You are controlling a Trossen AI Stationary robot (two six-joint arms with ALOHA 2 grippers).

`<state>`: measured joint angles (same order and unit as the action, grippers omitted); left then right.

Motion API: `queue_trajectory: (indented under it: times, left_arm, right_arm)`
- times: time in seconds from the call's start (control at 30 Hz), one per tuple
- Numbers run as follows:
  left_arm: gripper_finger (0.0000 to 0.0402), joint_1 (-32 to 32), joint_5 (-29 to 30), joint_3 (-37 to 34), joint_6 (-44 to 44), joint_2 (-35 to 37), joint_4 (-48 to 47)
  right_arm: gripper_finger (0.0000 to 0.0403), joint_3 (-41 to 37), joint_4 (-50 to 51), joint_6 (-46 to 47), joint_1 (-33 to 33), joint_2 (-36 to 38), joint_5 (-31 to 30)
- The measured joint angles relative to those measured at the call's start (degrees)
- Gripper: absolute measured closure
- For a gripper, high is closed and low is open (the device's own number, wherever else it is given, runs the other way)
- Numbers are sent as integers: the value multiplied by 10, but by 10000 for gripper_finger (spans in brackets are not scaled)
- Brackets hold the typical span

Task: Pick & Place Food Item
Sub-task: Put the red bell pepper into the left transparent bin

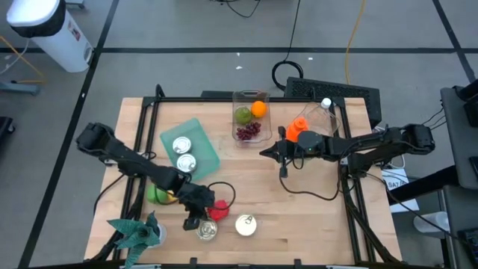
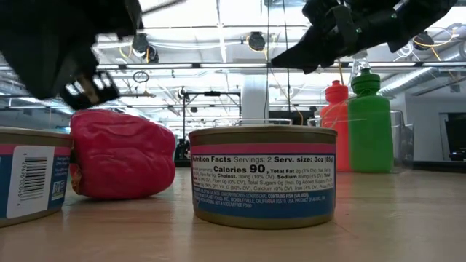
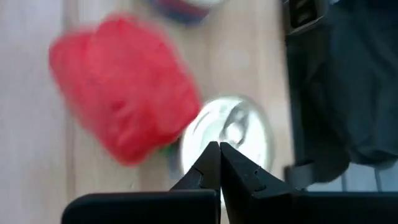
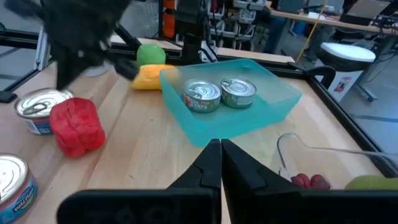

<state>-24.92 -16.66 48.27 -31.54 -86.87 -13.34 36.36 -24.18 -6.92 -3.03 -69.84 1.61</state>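
Observation:
A red bell pepper [image 1: 219, 211] [image 3: 124, 93] [image 2: 120, 154] lies on the wooden table near its near edge, between two tuna cans [image 1: 207, 230] [image 1: 246, 224]. My left gripper [image 1: 194, 219] [image 3: 219, 152] is shut and hangs just above the nearer can [image 3: 231, 127], beside the pepper. My right gripper [image 1: 282, 170] [image 4: 221, 149] is shut and held above the table's middle, right of a teal tray [image 1: 202, 153] [image 4: 273, 99] with two more cans in it.
A clear container [image 1: 250, 116] with grapes, a green fruit and an orange stands at the far edge. Orange and green bottles [image 1: 299, 128] stand under the right arm. A green and a yellow food item [image 1: 158, 195] lie by the left arm, and a leafy green item [image 1: 138, 232] lies at the near left corner.

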Motion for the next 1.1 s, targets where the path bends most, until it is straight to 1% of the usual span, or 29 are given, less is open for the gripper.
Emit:
queue_trajectory:
  times: [0.13,0.2,0.33,0.5,0.67,0.77,0.9,1.0,1.1]
  left_arm:
    - [400,21,-36,0,0,-36,16]
    - [400,33,-55,0,5,-52,39]
    - [398,54,-80,1,12,-80,61]
    - [397,79,-66,0,50,-109,67]
    - [397,114,-20,4,103,-115,70]
    - [397,139,-2,4,130,-115,89]
    - [397,168,6,4,161,-114,114]
    - [397,180,32,7,179,-108,102]
    - [397,181,25,9,188,-79,87]
  right_arm:
    - [403,0,-1,-1,0,0,0]
    - [403,0,-3,-2,0,0,0]
    - [403,0,-9,-2,0,0,0]
    - [403,0,-3,-2,0,0,0]
    - [403,0,9,-2,0,0,0]
    - [403,0,9,2,0,0,0]
    - [403,0,11,2,0,0,0]
    - [403,0,14,2,0,0,0]
    - [403,0,21,2,0,0,0]
